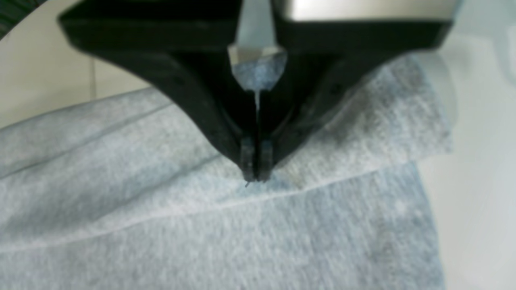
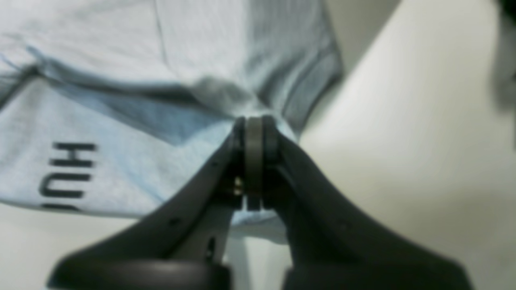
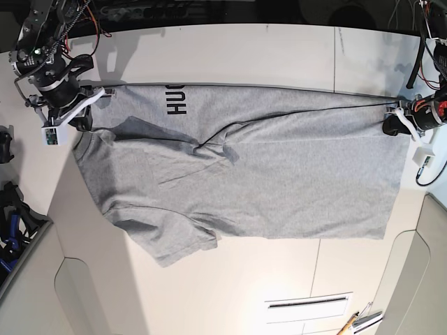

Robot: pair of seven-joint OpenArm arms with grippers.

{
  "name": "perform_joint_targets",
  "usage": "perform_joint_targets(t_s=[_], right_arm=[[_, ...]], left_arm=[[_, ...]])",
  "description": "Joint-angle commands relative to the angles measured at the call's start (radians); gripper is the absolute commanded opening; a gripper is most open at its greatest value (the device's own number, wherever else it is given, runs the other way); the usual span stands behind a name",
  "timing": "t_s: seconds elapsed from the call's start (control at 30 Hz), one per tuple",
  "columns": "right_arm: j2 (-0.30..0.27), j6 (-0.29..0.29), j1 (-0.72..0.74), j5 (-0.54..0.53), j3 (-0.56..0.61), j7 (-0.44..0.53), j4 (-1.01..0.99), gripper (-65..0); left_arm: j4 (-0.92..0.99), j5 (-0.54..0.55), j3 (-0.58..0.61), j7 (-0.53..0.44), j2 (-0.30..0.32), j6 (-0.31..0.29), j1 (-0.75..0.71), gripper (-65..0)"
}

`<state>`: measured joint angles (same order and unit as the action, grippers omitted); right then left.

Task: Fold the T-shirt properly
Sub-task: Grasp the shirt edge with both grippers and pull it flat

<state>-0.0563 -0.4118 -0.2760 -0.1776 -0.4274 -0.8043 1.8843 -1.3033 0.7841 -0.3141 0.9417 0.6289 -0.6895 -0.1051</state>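
Base view: one T-shirt [image 3: 265, 181] spread sideways across the white table [image 3: 244, 56], neck end toward the view's left, hem toward its right. Far long edge folded over onto the body, showing part of the black lettering [image 3: 176, 100] on the turned-up strip. Near sleeve [image 3: 174, 241] lying out flat, not yet tucked in.

Right gripper [image 3: 80, 115] at the shoulder end, clenched on the cloth; in the right wrist view, fabric bunched up and drawn into the closed tips [image 2: 254, 133], so a real pinch and not a mere touch. Left gripper [image 3: 391, 122] at the hem end of the same edge; in the left wrist view, tips [image 1: 256, 169] pressed together right at the crease where the upper layer meets the lower, and seemingly nipping the top layer, though too blurred to say how much cloth is caught.

Likely reason for this hold: one grip at each end of the folded edge keeps that edge stretched straight between them, ready to carry it evenly across the body for a lengthwise fold without sagging in the middle.

Count: one T-shirt, two grippers, both clamped on it; one sleeve in plain sight; one strip of lettering.
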Motion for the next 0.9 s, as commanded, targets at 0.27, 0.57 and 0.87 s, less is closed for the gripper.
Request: perform_joint_targets(t_s=[0.27, 0.57, 0.87], right_arm=[[-0.055, 0.0, 0.023, -0.006, -0.002, -0.052, -0.119, -65.0], [-0.126, -0.004, -0.027, -0.057, -0.005, -0.093, -0.118, -65.0], [-0.132, -0.022, -0.129, -0.077, -0.005, -0.107, -0.113, -65.0]], left_arm=[[-0.016, -0.045, -0.009, -0.01, 0.025, -0.009, -0.051, -65.0], [-0.016, -0.038, -0.01, 0.014, 0.029, -0.009, -0.149, -65.0], [-0.016, 0.097, -0.056, 0.096, 0.036, -0.009, -0.264, -65.0]])
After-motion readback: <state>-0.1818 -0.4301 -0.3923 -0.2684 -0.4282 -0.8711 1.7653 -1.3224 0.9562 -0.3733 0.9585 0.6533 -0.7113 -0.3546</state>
